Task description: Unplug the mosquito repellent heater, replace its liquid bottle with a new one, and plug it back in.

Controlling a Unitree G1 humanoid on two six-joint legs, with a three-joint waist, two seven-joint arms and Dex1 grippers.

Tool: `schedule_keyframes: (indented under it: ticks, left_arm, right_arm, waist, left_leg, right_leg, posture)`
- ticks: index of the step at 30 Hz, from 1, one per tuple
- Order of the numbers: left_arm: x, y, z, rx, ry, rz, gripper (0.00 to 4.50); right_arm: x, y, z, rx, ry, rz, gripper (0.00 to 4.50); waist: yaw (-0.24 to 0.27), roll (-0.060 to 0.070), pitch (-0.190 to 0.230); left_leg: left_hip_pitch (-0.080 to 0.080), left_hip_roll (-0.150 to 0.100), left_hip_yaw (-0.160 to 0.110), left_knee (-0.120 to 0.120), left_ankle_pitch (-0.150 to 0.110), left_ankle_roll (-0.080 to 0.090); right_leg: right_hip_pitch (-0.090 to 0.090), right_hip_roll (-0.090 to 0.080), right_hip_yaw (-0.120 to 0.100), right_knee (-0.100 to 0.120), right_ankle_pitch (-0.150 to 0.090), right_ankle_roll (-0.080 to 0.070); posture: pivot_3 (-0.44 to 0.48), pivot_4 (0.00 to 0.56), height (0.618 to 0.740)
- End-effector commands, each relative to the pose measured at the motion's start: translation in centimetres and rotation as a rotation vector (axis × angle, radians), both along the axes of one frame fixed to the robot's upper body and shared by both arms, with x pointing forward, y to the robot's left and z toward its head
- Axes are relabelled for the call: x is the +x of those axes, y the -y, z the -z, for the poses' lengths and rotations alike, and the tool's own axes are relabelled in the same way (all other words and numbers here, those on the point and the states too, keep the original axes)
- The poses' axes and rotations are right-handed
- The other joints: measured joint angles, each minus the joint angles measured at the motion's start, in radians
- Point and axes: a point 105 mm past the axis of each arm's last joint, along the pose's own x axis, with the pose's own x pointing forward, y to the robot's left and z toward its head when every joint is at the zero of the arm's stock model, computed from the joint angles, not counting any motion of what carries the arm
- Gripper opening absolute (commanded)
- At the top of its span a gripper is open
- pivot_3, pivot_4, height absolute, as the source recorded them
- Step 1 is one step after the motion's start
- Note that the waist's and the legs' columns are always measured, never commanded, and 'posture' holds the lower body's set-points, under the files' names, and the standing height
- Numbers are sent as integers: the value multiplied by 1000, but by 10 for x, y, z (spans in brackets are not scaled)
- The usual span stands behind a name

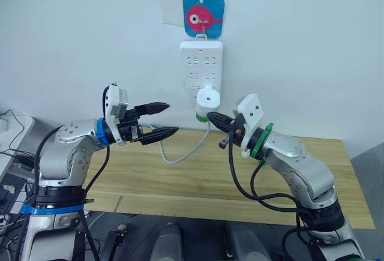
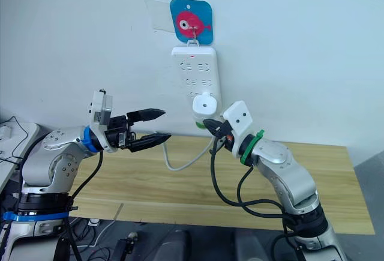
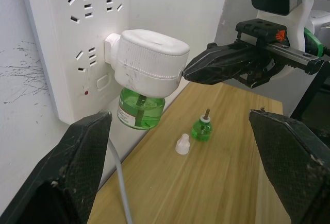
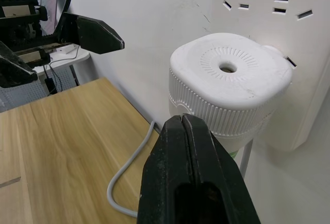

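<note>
Heater (image 3: pixel 149 62) plugged into power strip (image 1: pixel 201 64) on wall, green bottle (image 3: pixel 140 112) beneath. Right gripper (image 1: pixel 215 119) at its 4 o'clock, fingers pressed together, gripping nothing. Left gripper (image 1: pixel 161 120) spread wide at 9 o'clock. Could nudge strip off hook. Plug prongs hidden.

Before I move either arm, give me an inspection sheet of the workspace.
Surface: wooden table, against the wall.
Job's things: heater plugged into the power strip, green bottle screwed under it; small green bottle and white cap on the table.
Clutter: nothing seen.
Grippers: left pincer open; right pincer shut, at the heater.
Cables: strip's grey cord loops on the table.
Surroundings: fish hook plate on the wall.
</note>
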Motion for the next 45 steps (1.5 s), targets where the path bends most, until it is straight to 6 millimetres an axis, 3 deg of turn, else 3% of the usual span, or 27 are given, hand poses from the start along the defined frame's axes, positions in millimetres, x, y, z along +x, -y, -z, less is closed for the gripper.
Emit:
schedule_keyframes:
  ticks: [1,12,28,38,42,45]
  left_arm:
    - [-1,2,-7,-5,32,8,4452]
    - [1,5,-8,-9,30,6,4452]
    - [6,6,-8,-12,26,9,4452]
    - [7,1,-9,-8,22,-7,4452]
    - [7,-2,-7,19,21,-24,4452]
    - [10,-10,-6,49,21,-78,4452]
  right_arm:
    - [1,1,-12,18,59,23,0]
    - [3,-8,-12,29,66,42,0]
    - [20,11,-17,-5,124,207,0]
    - [-15,-10,-11,9,57,-34,0]
    - [-24,-10,-7,-7,39,-82,0]
    - [-35,2,-4,-24,21,-124,0]
  waist:
    - [0,0,0]
    - [0,0,0]
    - [-1,0,0]
    - [-1,0,0]
    - [-1,0,0]
    - [0,0,0]
  left_leg:
    - [0,0,0,0,0,0]
    - [0,0,0,0,0,0]
    - [1,0,0,1,0,-1]
    - [0,0,0,1,0,-1]
    - [0,0,0,0,0,0]
    - [0,0,0,0,0,0]
  right_leg:
    - [0,0,0,0,0,0]
    - [0,0,0,0,0,0]
    - [0,1,0,2,0,0]
    - [0,1,0,1,0,0]
    - [0,1,0,0,0,-1]
    - [0,0,0,0,0,-1]
  posture:
    - [43,180,740]
    - [47,184,740]
    - [29,189,740]
    - [34,187,740]
    - [38,186,740]
    - [45,184,740]
